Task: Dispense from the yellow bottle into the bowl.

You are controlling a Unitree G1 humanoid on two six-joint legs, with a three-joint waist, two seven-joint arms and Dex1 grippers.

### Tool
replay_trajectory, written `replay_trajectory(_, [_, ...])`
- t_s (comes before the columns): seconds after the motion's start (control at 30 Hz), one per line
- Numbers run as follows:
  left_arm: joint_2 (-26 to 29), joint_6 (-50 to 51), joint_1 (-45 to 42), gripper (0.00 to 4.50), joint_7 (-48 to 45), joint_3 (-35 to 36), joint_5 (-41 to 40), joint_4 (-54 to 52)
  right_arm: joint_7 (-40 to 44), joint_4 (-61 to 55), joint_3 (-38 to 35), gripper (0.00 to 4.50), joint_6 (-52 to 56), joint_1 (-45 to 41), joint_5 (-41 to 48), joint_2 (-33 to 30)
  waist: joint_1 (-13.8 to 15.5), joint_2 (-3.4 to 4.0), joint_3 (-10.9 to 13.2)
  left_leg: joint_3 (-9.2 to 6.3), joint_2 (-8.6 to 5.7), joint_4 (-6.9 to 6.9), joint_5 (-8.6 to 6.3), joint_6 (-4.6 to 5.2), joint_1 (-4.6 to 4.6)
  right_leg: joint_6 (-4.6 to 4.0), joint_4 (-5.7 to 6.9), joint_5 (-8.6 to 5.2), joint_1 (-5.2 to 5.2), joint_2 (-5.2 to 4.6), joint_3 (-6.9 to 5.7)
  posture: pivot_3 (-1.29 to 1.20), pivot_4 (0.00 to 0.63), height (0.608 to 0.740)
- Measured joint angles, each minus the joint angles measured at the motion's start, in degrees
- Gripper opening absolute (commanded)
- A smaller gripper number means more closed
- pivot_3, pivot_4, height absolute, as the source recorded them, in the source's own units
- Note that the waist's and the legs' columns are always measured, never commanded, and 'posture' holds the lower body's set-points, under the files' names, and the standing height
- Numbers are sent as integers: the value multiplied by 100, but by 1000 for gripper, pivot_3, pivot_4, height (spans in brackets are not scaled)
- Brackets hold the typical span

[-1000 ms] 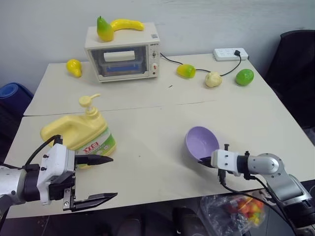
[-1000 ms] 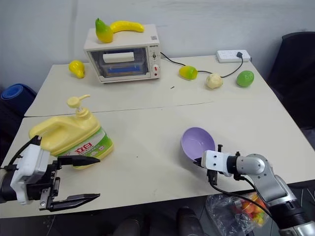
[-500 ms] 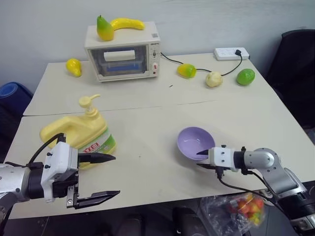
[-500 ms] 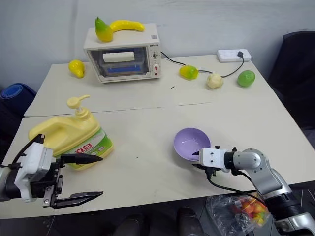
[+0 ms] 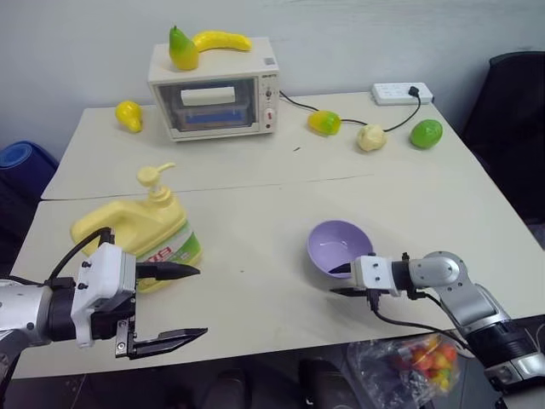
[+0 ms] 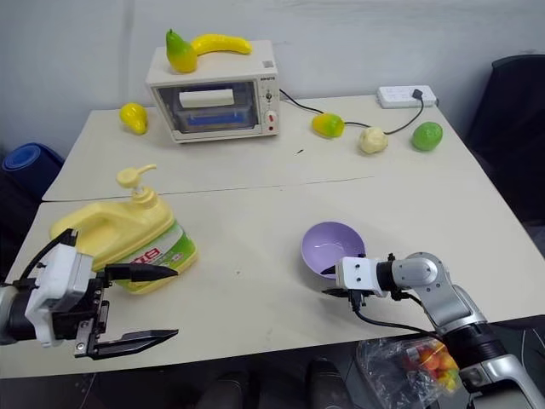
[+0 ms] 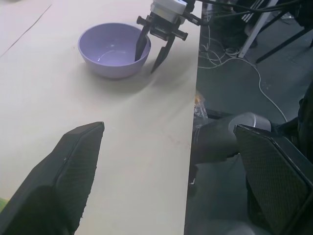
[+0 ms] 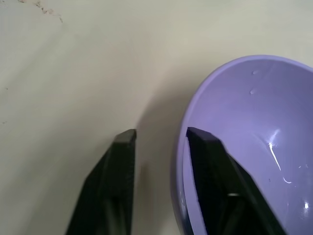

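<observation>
Red lettering on the yellow bottle (image 5: 136, 236) label too small to read, its near lower part hidden behind the left gripper (image 5: 170, 302), bowl (image 8: 244, 147) cut off by the right wrist view's edge, bag (image 5: 409, 365) contents below the tabletop (image 5: 255, 213) near edge unclear

Beige table (image 5: 255, 200), seam line across the middle; on it: yellow bottle (image 5: 140, 234) near left, bowl (image 5: 339, 247) near right; toaster oven (image 5: 215, 89), power strip (image 5: 402, 92), four fruits (image 5: 324, 123) along far edge.
</observation>
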Motion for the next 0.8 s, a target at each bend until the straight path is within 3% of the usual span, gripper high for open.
replay_trajectory(0.07, [-1, 0, 16, 4500, 22, 4, -1, -4, -14, 47, -3, 15, -20, -27, -4, 27, -3, 0, 0, 0, 0, 0, 0, 0, 0, 0, 0, 0, 0, 0, 0, 0, 150, 740])
replay_trajectory(0.53, [46, 3, -123, 4500, 88, -13, -39, 15, 119, 144, 61, 15, -480, -171, -196, -129, 2, 1, 2, 0, -1, 0, 0, 0, -1, 0, -1, 0, 0, 0, -1, 0, 150, 740])
replay_trajectory(0.8, [681, 498, -1463, 4500, 37, 213, -1080, 835, 1046, -588, 49, 15, 214, -1205, 481, -368, -16, 6, 14, -3, 3, 2, 5, -7, -4, 0, 9, 0, -10, 2, -11, 0, 150, 740])
